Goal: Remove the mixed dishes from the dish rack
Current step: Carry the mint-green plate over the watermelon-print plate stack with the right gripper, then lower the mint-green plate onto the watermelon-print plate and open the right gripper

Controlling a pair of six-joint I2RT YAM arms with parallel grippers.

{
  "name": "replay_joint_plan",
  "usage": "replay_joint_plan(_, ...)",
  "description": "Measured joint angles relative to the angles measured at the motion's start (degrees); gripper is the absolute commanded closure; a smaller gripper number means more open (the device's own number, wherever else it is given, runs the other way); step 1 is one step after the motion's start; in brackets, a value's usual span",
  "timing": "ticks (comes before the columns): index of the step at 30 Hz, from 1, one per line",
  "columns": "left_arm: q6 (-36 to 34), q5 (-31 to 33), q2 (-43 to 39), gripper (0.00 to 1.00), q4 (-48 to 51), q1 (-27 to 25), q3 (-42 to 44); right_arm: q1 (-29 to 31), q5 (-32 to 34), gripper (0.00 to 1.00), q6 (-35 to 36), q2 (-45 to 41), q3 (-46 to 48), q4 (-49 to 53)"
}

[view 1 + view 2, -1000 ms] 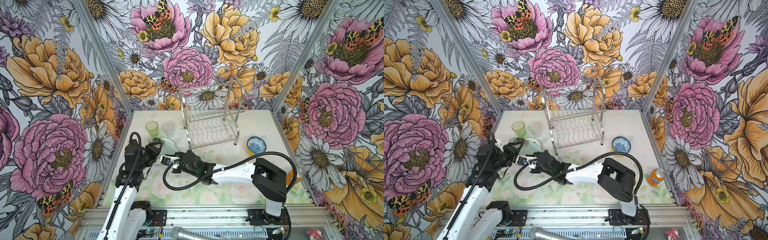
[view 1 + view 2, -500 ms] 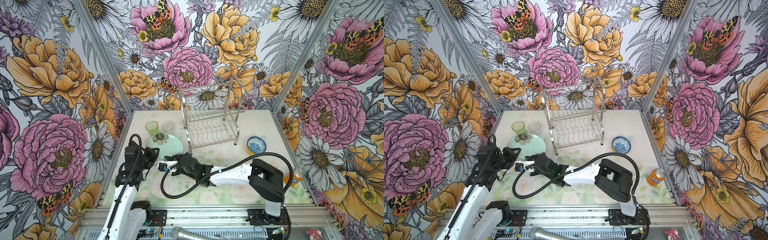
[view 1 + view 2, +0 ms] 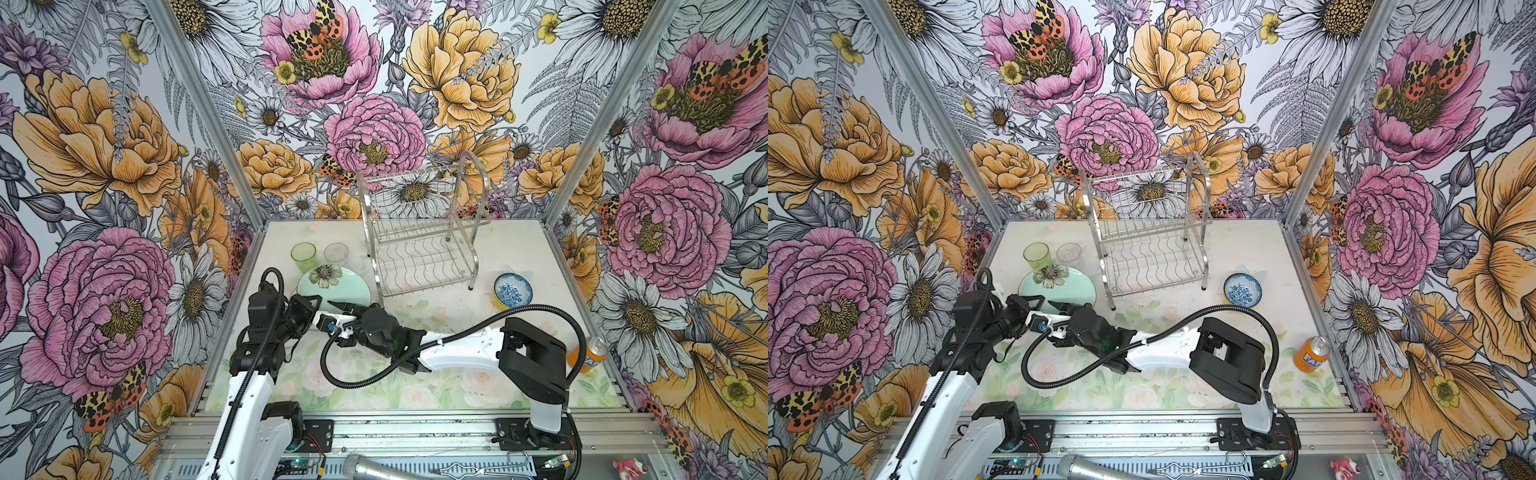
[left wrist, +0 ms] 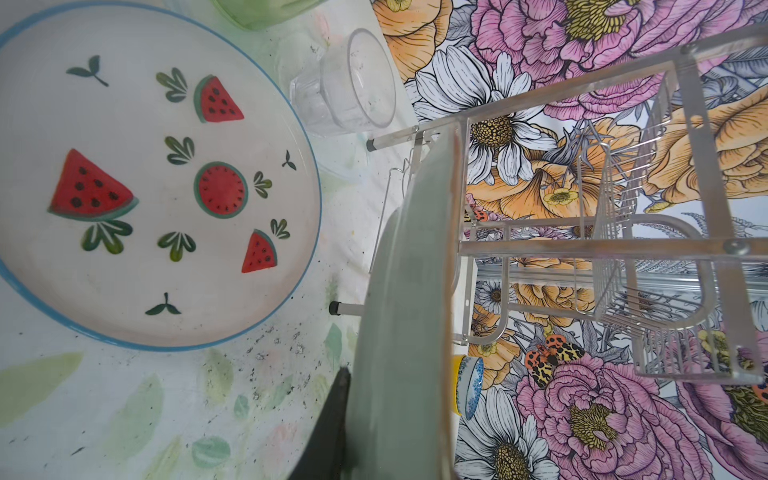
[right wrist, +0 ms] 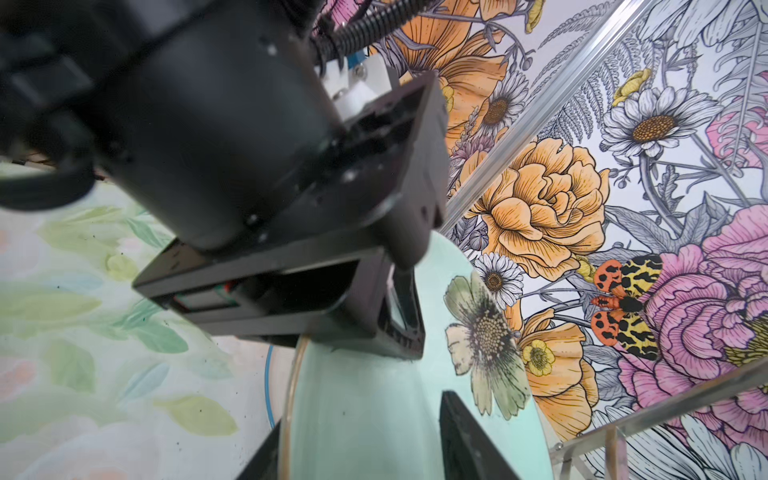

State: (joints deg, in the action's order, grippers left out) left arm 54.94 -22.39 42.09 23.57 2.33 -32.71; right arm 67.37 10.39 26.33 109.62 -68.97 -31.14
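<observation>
left tool [image 3: 313, 302] is now clamping the near rim of the green plate [image 3: 334, 289]; a second ago it was standing open beside it. right tool [image 3: 345, 308] is letting go: its jaws, pinched on the plate until just now, are spreading apart, with the plate between them but seemingly loose. so the plate is passing from right to left, hanging tilted over the watermelon plate [image 4: 158, 178] that is lying on the counter [image 3: 511, 249], left of the rack [image 3: 419, 257]. rack is standing empty in both top views. judgement: unloading is nearly finishing; the left arm only needs to lay this plate down.
</observation>
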Motion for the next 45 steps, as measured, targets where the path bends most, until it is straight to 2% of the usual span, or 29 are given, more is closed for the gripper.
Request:
replay_joint_plan(10,-1.31,0.02,0.0,0.99,0.24,0.22,0.0,0.0,0.42,0.44,-2.67,-1.36,2.89,-1.42)
replay_joint_plan(22,-2.62,0.35,0.22,0.99,-0.33,1.05,0.0,0.07,-0.39,0.43,-7.89,-7.34,8.57,-0.55)
replay_joint_plan(36,-5.03,1.79,7.13,0.99,-4.17,6.6,4.61,-0.33,2.97,0.42,-13.84,-20.61,15.02,-2.97)
replay_joint_plan(45,-5.46,2.01,10.1,0.92,-8.9,9.22,6.32,-0.7,6.62,0.41,-14.78,-27.67,21.31,-1.49)
